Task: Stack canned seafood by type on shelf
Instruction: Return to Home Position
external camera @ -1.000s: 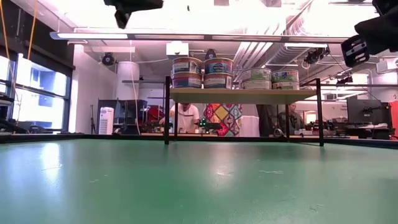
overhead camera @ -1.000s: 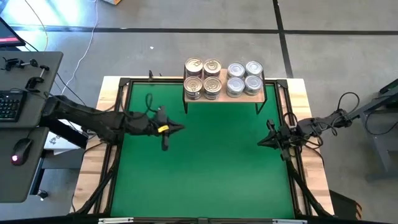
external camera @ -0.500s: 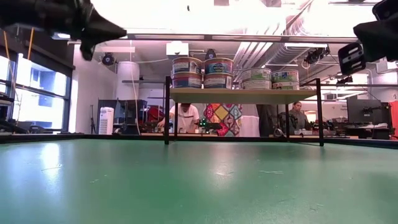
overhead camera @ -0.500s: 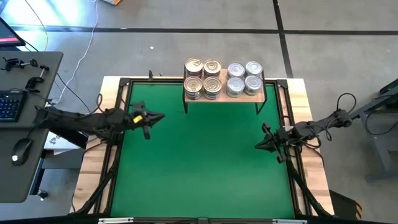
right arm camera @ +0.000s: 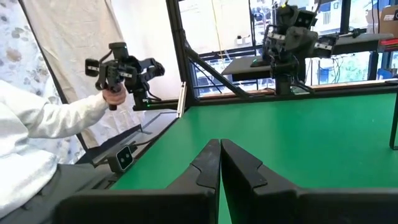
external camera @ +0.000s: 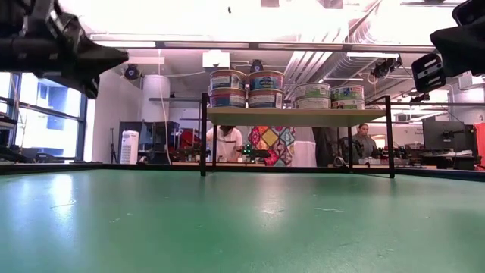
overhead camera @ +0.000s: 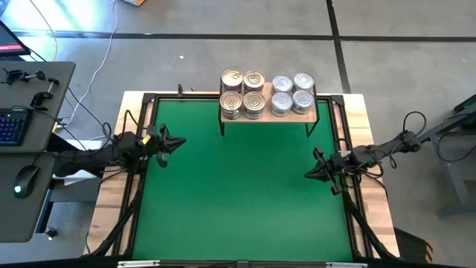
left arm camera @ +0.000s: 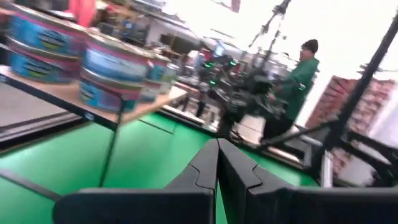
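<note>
The shelf (overhead camera: 306,113) stands at the mat's far edge on thin black legs. On it the canned seafood sits in stacks: gold-lidded tins (overhead camera: 242,93) on its left half, silver-lidded tins (overhead camera: 291,93) on its right. The low view shows them two high (external camera: 246,87) (external camera: 330,95) on the board (external camera: 295,115). My left gripper (overhead camera: 183,141) is shut and holds nothing, hovering at the mat's left border and pointing across it. My right gripper (overhead camera: 307,175) hovers at the right border, also shut with nothing in it. Both wrist views show closed fingertips (left arm camera: 217,143) (right arm camera: 220,142).
A black frame (overhead camera: 141,186) runs around the green mat (overhead camera: 238,193). A desk with a keyboard (overhead camera: 10,126) stands left of the table. The right wrist view shows a person's sleeve and hand on a control handle (right arm camera: 118,71). People (external camera: 224,142) are in the room beyond.
My left gripper has drawn back from the mat's left middle toward the table's left edge and has sunk lower, staying shut. The tins and the shelf have not moved.
</note>
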